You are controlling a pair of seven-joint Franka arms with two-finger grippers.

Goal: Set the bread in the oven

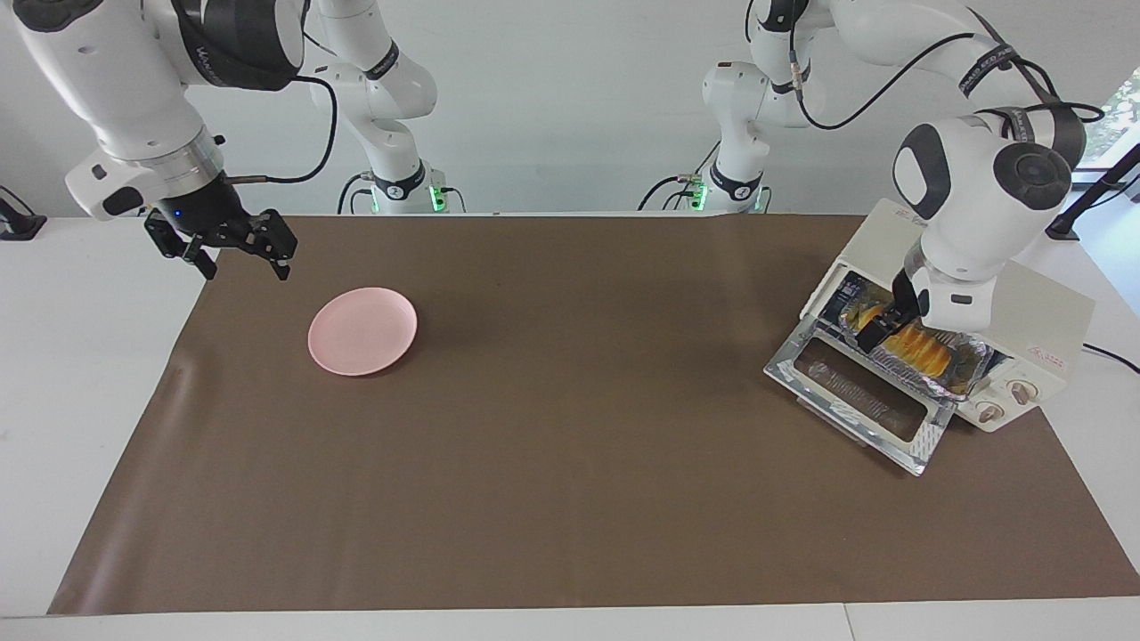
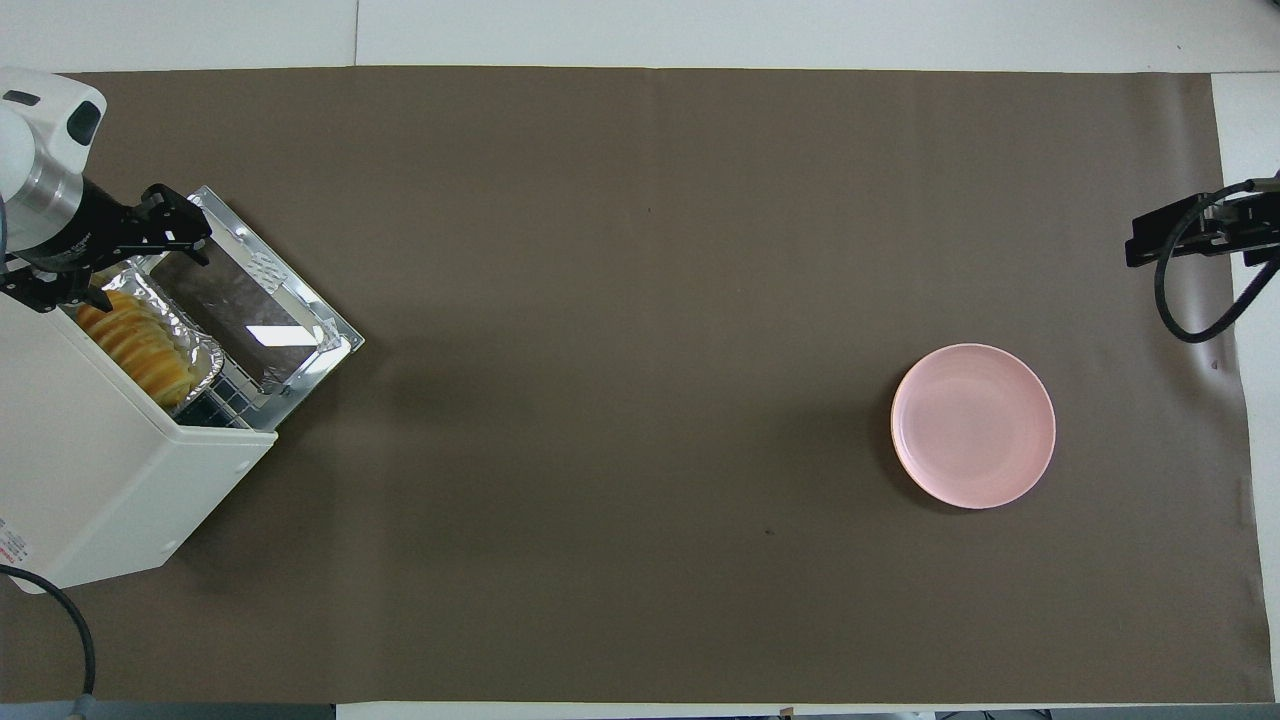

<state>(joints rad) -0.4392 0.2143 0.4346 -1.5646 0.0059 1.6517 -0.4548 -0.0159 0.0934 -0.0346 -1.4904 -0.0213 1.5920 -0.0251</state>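
Observation:
The bread (image 1: 922, 349) (image 2: 135, 345), a ridged yellow-orange loaf, lies in a crinkled foil tray (image 1: 975, 363) (image 2: 195, 340) in the mouth of the cream-white oven (image 1: 1042, 320) (image 2: 90, 470). The oven's glass door (image 1: 855, 396) (image 2: 250, 300) hangs flat open. My left gripper (image 1: 877, 329) (image 2: 110, 255) hovers open and empty just above the loaf, apart from it. At the right arm's end my right gripper (image 1: 242, 263) (image 2: 1180, 240) waits open and empty above the mat's edge.
An empty round pink plate (image 1: 362, 330) (image 2: 973, 426) sits on the brown mat toward the right arm's end. The oven stands at the left arm's end, its two knobs (image 1: 1005, 401) beside the door. A black cable trails from the oven.

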